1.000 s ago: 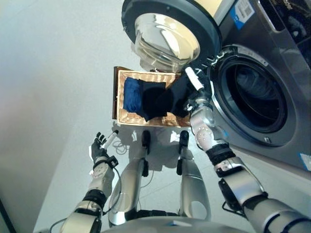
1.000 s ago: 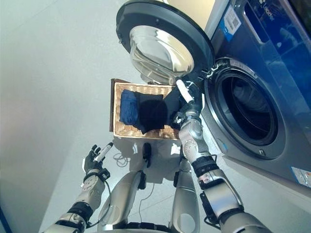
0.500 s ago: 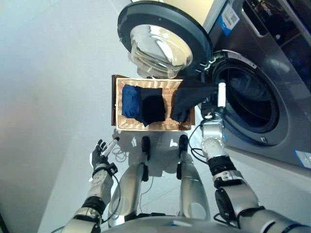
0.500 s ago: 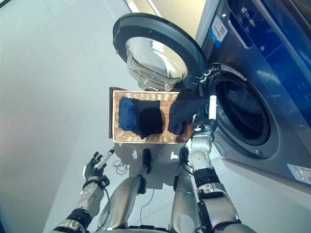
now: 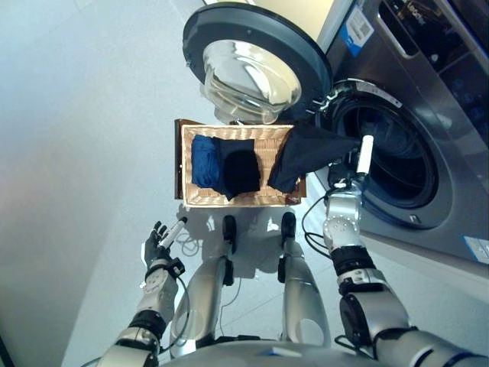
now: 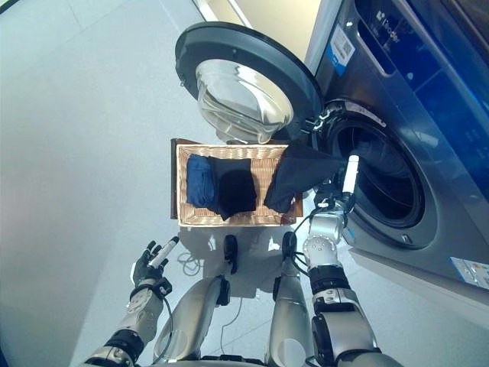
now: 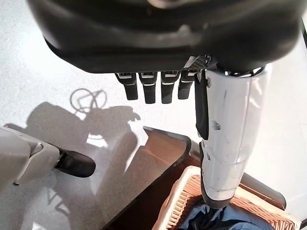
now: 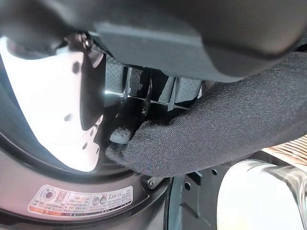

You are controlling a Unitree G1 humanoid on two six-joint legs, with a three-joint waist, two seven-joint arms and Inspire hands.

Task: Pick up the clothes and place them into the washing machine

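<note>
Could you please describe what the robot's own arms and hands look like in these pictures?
Both arms are silver-grey metal segments with black bands at the wrists. The left robot hand and right robot hand are dark, with ribbed black fingers and a glossy white cover on each thumb.

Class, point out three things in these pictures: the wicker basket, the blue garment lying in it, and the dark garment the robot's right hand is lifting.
Wicker basket (image 5: 271, 145): left eye view, bare woven floor.
Blue garment (image 5: 203, 160): left eye view, middle of the folded cloth.
Dark garment (image 5: 309, 149): left eye view, stretched cloth between basket and right hand (image 5: 353, 174).

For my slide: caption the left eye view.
Right hand carries a dark garment from the basket toward the washer's open drum.
</note>
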